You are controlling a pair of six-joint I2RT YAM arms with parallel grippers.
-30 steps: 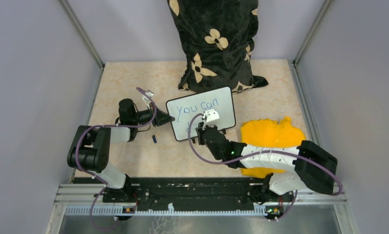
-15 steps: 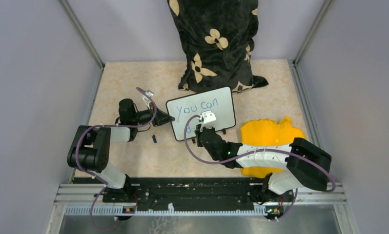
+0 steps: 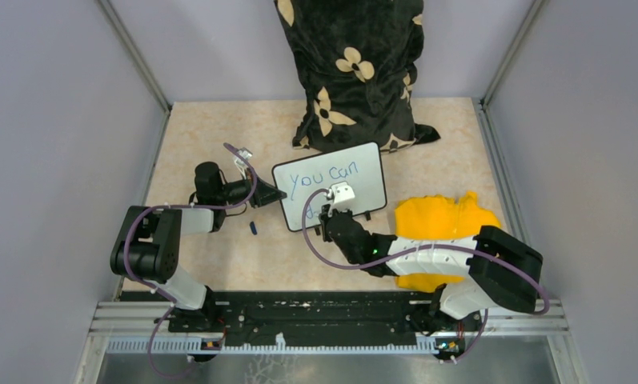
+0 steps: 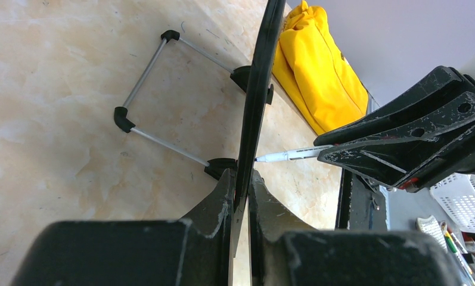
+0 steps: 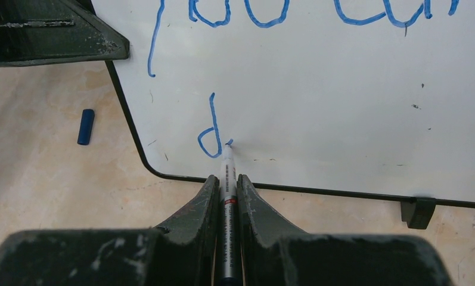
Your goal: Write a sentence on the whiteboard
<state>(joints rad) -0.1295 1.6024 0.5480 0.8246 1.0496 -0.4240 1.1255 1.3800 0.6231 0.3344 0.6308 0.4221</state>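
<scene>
The whiteboard [image 3: 368,189] stands propped at a tilt near the middle of the table [image 3: 211,128] in the overhead view, in front of a black flower-patterned cushion [image 3: 355,64], with a yellow cloth [image 3: 443,228] just beside its right end. The left gripper [image 3: 269,196] meets the board's left edge, the right gripper [image 3: 325,216] reaches to its lower left part, and a small blue cap [image 3: 253,228] lies on the table near the left arm. Blue words "You can" fill the upper line. From the left wrist, the board is seen edge-on, its black rim pinched between that gripper's nearly closed jaws, its wire stand [image 4: 157,89] resting on the table behind; a white marker [image 4: 288,155] comes in from the right, tip against the board face. From the right wrist, the jaws are closed tight on the marker's barrel, and the tip sits on the board at the foot of a single blue "d" [image 5: 210,134] that starts the lower line. By these views the sentence is roughly half done: the first line is written, the second has only its opening letter, and the rest of "do this" is yet to be written.
</scene>
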